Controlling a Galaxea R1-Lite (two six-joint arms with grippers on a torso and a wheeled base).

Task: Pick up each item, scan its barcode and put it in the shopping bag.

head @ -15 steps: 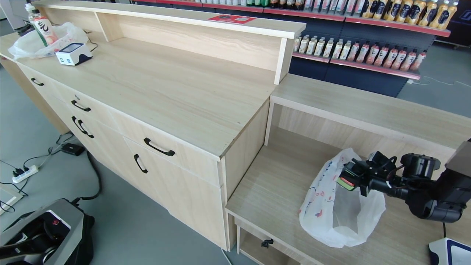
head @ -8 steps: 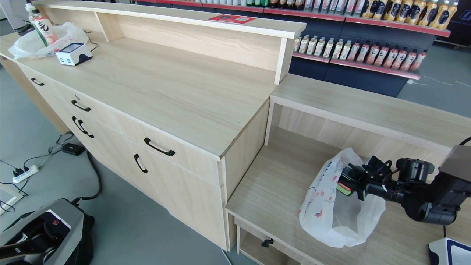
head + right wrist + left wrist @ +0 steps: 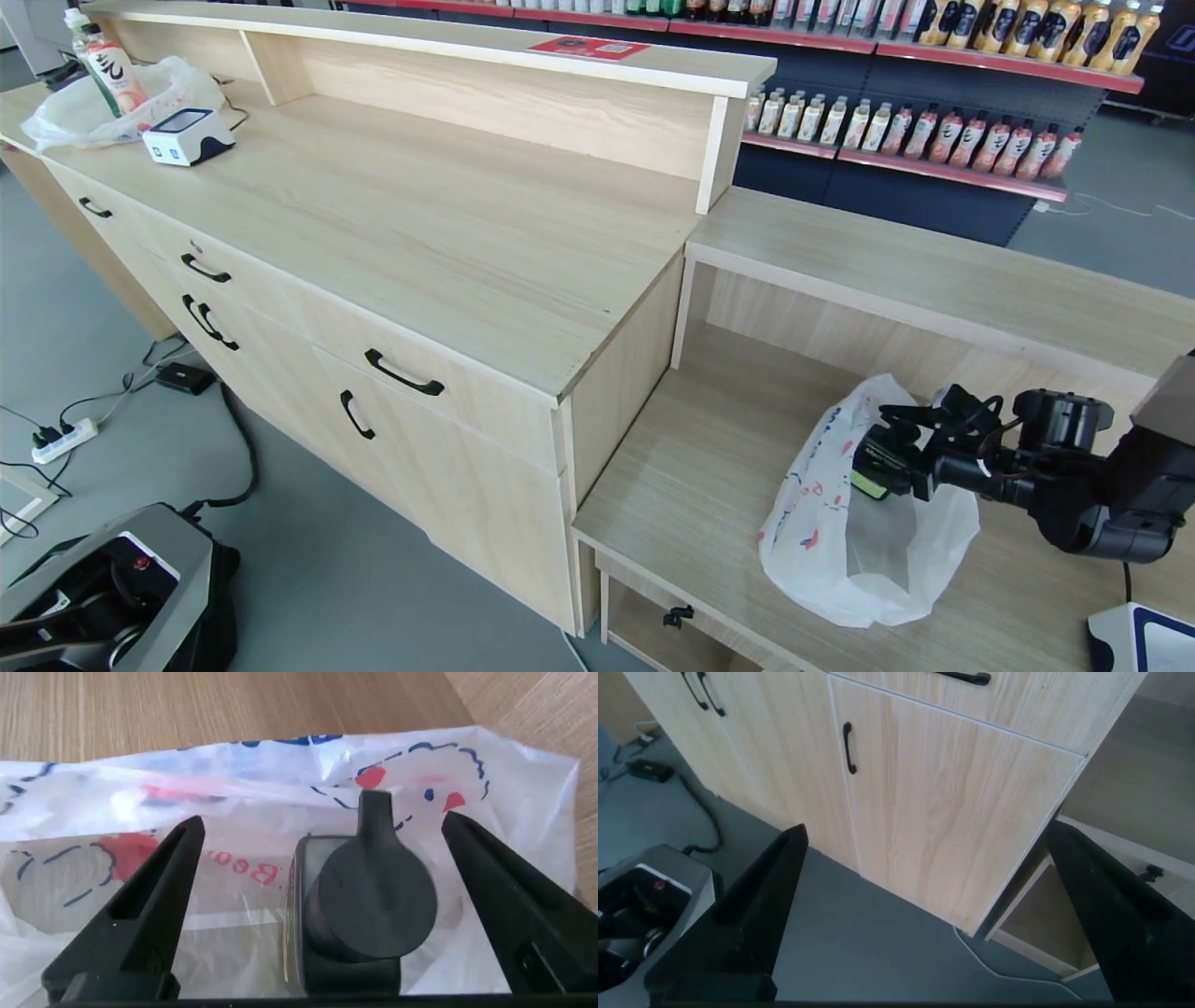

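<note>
The left gripper (image 3: 924, 840) is hanging nearest, fingers spread and holding nothing, facing the cabinet door (image 3: 952, 812). At 5 o'clock in the head view, a scanner (image 3: 1139, 644) is sitting on the low desk (image 3: 691, 485). Beyond it, at 4 o'clock, the right gripper (image 3: 322, 831) is hovering released at the shopping bag's (image 3: 840, 560) mouth, with the dark-capped item (image 3: 369, 896) sitting between its fingers, touching neither.

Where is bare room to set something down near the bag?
Bare light-wood lower desk between the tall counter's side panel and the white printed plastic shopping bag. Crowded at the bag's mouth and right side: the black right claw hangs there.
</note>
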